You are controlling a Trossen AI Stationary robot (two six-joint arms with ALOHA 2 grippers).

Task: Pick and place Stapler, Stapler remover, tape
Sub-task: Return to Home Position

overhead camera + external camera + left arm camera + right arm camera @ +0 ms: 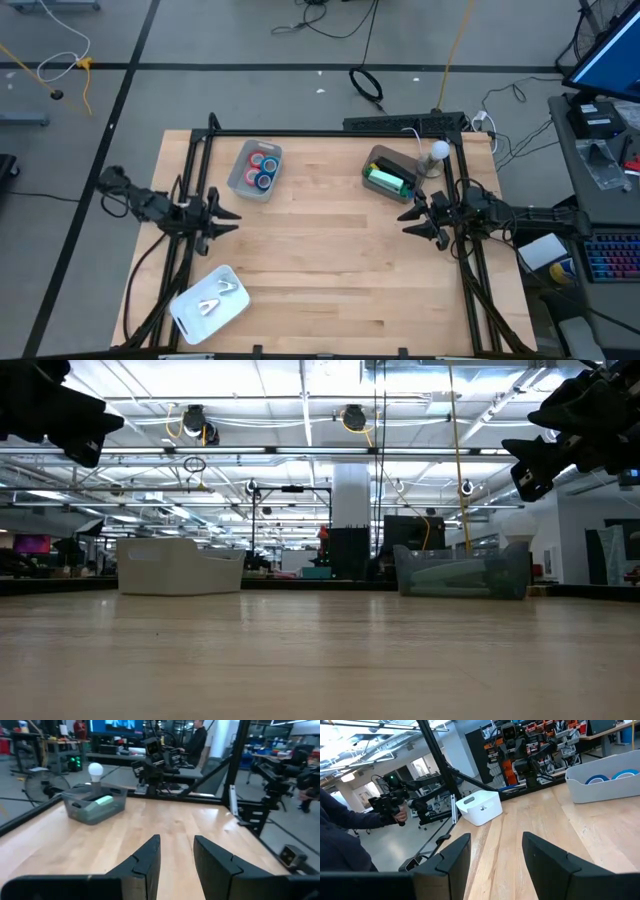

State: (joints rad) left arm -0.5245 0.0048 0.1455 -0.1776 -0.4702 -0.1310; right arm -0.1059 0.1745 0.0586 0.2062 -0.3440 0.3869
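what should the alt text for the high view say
Seen from above, a wooden table holds three bins: a gray bin with red and blue tape rolls top left, a dark bin with a green item top right, a white bin bottom left. The left gripper and right gripper hang open and empty at the table's sides.

We can't name the pale shapes [212,304] in the white bin [182,312]; too small. Low view: walls of the gray bin [180,565] and dark bin [460,572] hide their contents, top edge cuts left arm [50,405] and right arm [580,420]. Right wrist view: tape [596,780] only blue tops behind the wall.
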